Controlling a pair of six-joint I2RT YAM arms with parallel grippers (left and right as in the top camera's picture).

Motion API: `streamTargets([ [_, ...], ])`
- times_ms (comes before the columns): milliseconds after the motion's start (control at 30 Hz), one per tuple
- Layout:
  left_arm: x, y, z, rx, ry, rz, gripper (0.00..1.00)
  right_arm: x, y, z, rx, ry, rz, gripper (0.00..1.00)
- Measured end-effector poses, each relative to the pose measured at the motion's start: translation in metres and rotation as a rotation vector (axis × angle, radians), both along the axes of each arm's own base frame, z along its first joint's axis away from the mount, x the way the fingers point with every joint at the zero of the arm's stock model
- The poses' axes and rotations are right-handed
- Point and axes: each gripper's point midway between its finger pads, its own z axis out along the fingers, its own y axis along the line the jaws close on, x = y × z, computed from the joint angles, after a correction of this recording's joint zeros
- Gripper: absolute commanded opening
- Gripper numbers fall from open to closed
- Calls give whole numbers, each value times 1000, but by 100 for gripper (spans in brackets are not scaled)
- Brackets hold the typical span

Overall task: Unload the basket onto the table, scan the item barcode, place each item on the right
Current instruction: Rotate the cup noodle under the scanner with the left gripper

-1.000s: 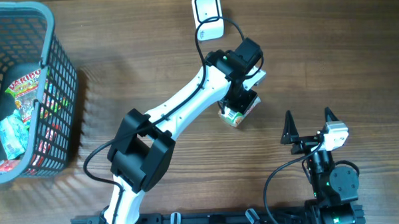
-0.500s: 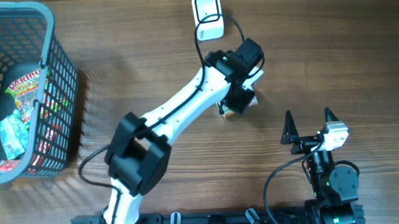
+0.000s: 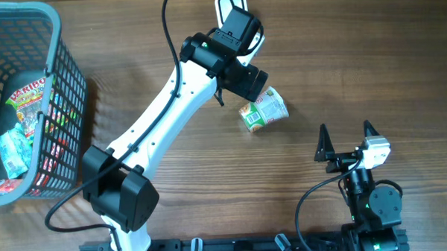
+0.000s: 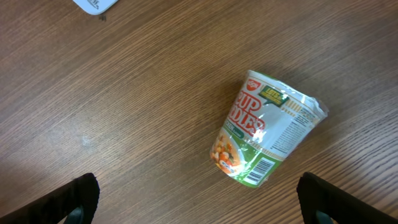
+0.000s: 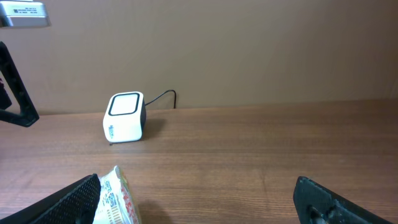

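Cup noodles (image 4: 267,140) on its side on the table (image 3: 370,53), clear of my fingers.
My left gripper (image 4: 199,202) hangs above it with fingers spread wide, grasping nothing; the barcode near the cup's base faces up. My right gripper (image 3: 347,142) is spread too, empty, well apart from the cup. The white scanner (image 5: 124,117) stands beyond the cup.

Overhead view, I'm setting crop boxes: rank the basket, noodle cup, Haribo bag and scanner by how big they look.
1. basket: by far the largest, though cropped by the frame.
2. noodle cup and Haribo bag: look about alike, so unranked.
3. scanner: mostly hidden under the left arm, probably smallest but unsure.
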Motion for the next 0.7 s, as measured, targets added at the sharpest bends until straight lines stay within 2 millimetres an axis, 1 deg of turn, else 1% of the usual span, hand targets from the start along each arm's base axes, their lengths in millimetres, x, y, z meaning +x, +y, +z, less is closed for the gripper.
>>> streamTargets([
  [600, 0, 0, 0, 3, -1, 1, 100, 0, 0, 0, 0, 0, 0, 100],
  [700, 6, -4, 3, -16, -29, 1, 100, 0, 0, 0, 0, 0, 0, 100],
])
